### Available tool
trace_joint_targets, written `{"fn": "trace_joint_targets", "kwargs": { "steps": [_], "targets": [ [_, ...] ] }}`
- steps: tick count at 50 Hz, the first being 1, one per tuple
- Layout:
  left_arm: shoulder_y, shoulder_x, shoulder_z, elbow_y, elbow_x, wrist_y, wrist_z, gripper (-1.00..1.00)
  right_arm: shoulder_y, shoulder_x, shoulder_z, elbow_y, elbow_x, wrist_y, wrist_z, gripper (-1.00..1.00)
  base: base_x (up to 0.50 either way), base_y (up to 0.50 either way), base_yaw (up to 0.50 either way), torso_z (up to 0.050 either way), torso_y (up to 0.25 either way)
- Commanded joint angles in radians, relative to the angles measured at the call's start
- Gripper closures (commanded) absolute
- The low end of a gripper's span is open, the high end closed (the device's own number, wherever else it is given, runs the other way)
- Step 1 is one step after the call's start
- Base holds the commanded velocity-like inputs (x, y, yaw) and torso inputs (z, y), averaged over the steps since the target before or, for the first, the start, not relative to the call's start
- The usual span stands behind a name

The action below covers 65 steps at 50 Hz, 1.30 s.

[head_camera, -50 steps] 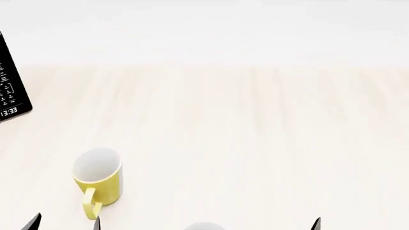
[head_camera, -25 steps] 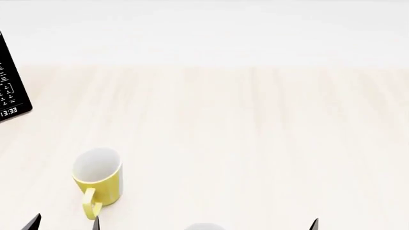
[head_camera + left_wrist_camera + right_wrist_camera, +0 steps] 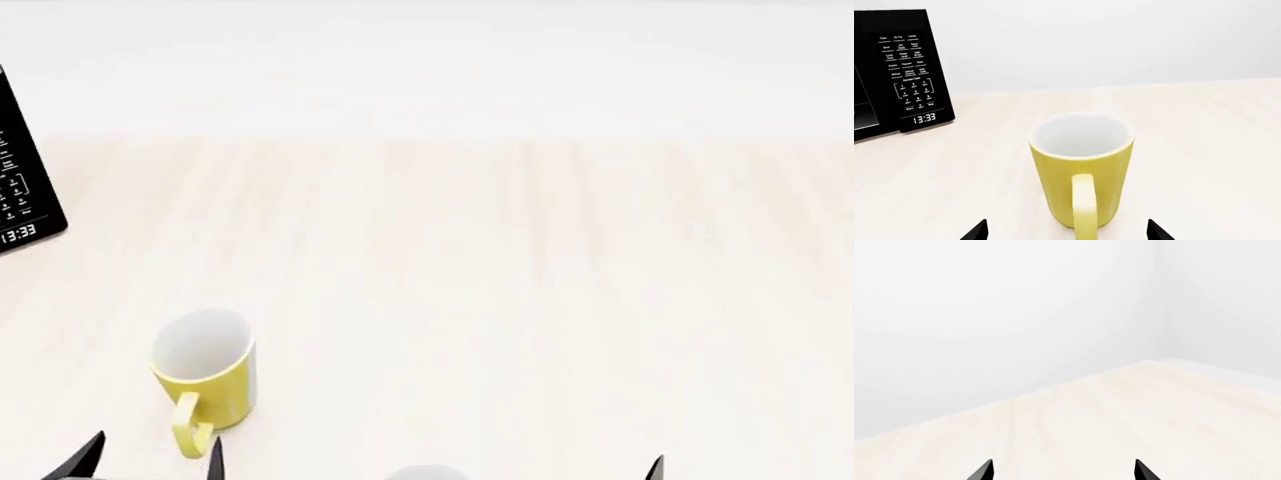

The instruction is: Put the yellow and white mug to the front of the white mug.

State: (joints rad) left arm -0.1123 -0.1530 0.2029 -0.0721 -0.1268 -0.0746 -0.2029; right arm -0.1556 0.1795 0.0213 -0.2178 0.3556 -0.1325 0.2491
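The yellow and white mug (image 3: 203,380) stands upright on the wooden table at the near left, showing its yellow side, with its yellow handle (image 3: 191,432) pointing toward me. In the left wrist view the mug (image 3: 1081,165) is straight ahead, handle first. My left gripper (image 3: 150,462) is open just short of the mug, its two tips either side of the handle; it also shows in the left wrist view (image 3: 1066,234). Only the rim of the white mug (image 3: 427,473) shows at the bottom edge. My right gripper (image 3: 1064,472) is open and empty, with one fingertip (image 3: 654,468) in the head view.
A black microwave with a keypad and a 13:33 clock (image 3: 20,190) stands at the far left, also in the left wrist view (image 3: 901,75). The light wooden table (image 3: 534,300) runs back to a white wall. The right wrist view shows bare tabletop (image 3: 1121,415) and a wall corner.
My left gripper's tips have risen slightly in the head view, moving forward toward the yellow and white mug's handle. The mugs and the right gripper have not moved.
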Motion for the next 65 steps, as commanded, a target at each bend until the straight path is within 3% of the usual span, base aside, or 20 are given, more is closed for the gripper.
{"fn": "trace_joint_targets", "kwargs": {
  "steps": [1, 37, 49, 50, 65],
  "targets": [
    [-0.062, 0.029, -0.006, -0.082, 0.033, -0.018, -0.013, -1.0, 0.004, -0.01, 0.002, 0.025, -0.011, -0.016, -0.028, -1.0, 0.0, 0.0, 0.0, 0.0, 0.0],
    [-0.155, 0.037, 0.042, -0.181, 0.029, -0.11, -0.054, -1.0, 0.002, 0.008, -0.015, 0.024, 0.002, -0.026, -0.004, -1.0, 0.0, 0.0, 0.0, 0.0, 0.0],
    [-0.152, 0.044, 0.025, -0.154, -0.052, -0.092, -0.014, -1.0, 0.003, 0.014, -0.021, 0.028, 0.005, -0.03, 0.002, -1.0, 0.0, 0.0, 0.0, 0.0, 0.0],
    [-0.146, 0.045, 0.015, -0.139, -0.079, -0.085, 0.003, 1.0, 0.005, 0.014, -0.022, 0.031, 0.005, -0.031, 0.001, -1.0, 0.0, 0.0, 0.0, 0.0, 0.0],
    [-0.146, 0.043, 0.0, -0.149, -0.152, -0.06, 0.033, 1.0, 0.008, 0.021, -0.032, 0.035, 0.007, -0.031, 0.009, -1.0, 0.0, 0.0, 0.0, 0.0, 0.0]
  ]
}}
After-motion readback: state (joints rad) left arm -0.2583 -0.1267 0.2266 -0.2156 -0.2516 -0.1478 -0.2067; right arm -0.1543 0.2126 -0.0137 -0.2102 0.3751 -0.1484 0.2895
